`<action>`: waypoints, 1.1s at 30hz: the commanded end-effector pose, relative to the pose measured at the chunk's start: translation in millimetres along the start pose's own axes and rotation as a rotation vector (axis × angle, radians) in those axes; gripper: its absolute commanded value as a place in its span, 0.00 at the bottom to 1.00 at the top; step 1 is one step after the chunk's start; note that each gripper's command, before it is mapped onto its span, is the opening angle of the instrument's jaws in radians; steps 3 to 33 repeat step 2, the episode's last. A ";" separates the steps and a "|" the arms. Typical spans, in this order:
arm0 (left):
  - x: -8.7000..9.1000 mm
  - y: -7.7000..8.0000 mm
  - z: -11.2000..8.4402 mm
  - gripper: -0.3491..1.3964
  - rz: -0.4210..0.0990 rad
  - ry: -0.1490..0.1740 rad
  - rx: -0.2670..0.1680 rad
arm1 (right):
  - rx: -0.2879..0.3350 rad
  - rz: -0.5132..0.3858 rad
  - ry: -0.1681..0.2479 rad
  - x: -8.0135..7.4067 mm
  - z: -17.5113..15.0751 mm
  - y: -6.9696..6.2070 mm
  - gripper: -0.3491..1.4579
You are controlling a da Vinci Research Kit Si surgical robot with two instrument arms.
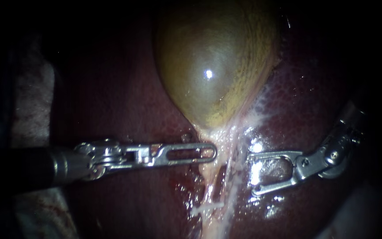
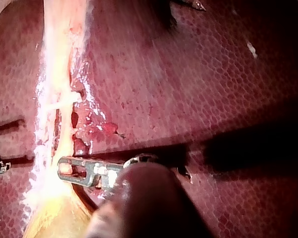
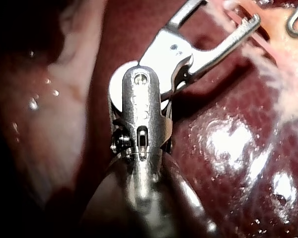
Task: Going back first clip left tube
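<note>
Crosswise on the left tube [image 1: 207, 177] sits a pale clip [image 1: 206, 207], on the tube's near stretch. Farther off, just under the gallbladder [image 1: 213, 66], the left instrument [image 1: 212, 153] lies with its tip on the tube; whether it grips, I cannot tell. Right of the tube, clear of the clip, the right instrument [image 1: 253, 174] holds its jaws wide apart over the liver [image 1: 315, 102].
</note>
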 end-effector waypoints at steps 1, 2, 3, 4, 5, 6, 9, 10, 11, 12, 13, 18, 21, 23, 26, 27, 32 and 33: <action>0.0 0.0 0.0 0.00 0.000 0.000 0.000 | 0.000 0.000 0.000 0.0 0.0 0.0 0.48; 0.0 0.0 0.0 0.00 0.000 0.000 0.000 | 0.000 0.000 0.000 0.0 0.0 0.0 0.48; 0.0 0.0 0.0 0.00 0.000 0.000 0.000 | 0.000 0.000 0.000 0.0 0.0 0.0 0.48; 0.0 0.0 0.0 0.00 0.000 0.000 0.000 | 0.000 0.000 0.000 0.0 0.0 0.0 0.48; 0.0 0.0 0.0 0.00 0.000 0.000 0.000 | 0.000 0.000 0.000 0.0 0.0 0.0 0.48; 0.0 0.0 0.0 0.00 0.000 0.000 0.000 | 0.000 0.000 0.000 0.0 0.0 0.0 0.48; 0.0 0.0 0.0 0.00 0.000 0.000 0.000 | 0.000 0.000 0.000 0.0 0.0 0.0 0.48; 0.0 0.0 0.0 0.00 0.000 0.000 0.000 | 0.000 0.000 0.000 0.0 0.0 0.0 0.48; 0.0 0.0 0.0 0.00 0.000 0.000 0.000 | 0.000 0.000 0.000 0.0 0.0 0.0 0.48; 0.0 0.0 0.0 0.00 0.000 0.000 0.000 | 0.000 0.000 0.000 0.0 0.0 0.0 0.48; 0.0 0.0 0.0 0.00 0.000 0.000 0.000 | 0.000 0.000 0.000 0.0 0.0 0.0 0.48; 0.0 0.0 0.0 0.00 0.000 0.000 0.000 | 0.000 0.000 0.000 0.0 0.0 0.0 0.48; 0.0 0.0 0.0 0.00 0.000 0.000 0.000 | 0.000 0.000 0.000 0.0 0.0 0.0 0.48; 0.0 0.0 0.0 0.00 0.000 0.000 0.000 | 0.000 0.000 0.000 0.0 0.0 0.0 0.48; 0.0 0.0 0.0 0.00 0.000 0.000 0.000 | 0.000 0.000 0.000 0.0 0.0 0.0 0.48; 0.0 0.0 0.0 0.00 0.000 0.000 0.000 | 0.000 0.000 0.000 0.0 0.0 0.0 0.48; 0.0 0.0 0.0 0.00 0.000 0.000 0.000 | 0.000 0.000 0.000 0.0 0.0 0.0 0.48; 0.0 0.0 0.0 0.00 0.000 0.000 0.000 | 0.000 0.000 0.000 0.0 0.0 0.0 0.48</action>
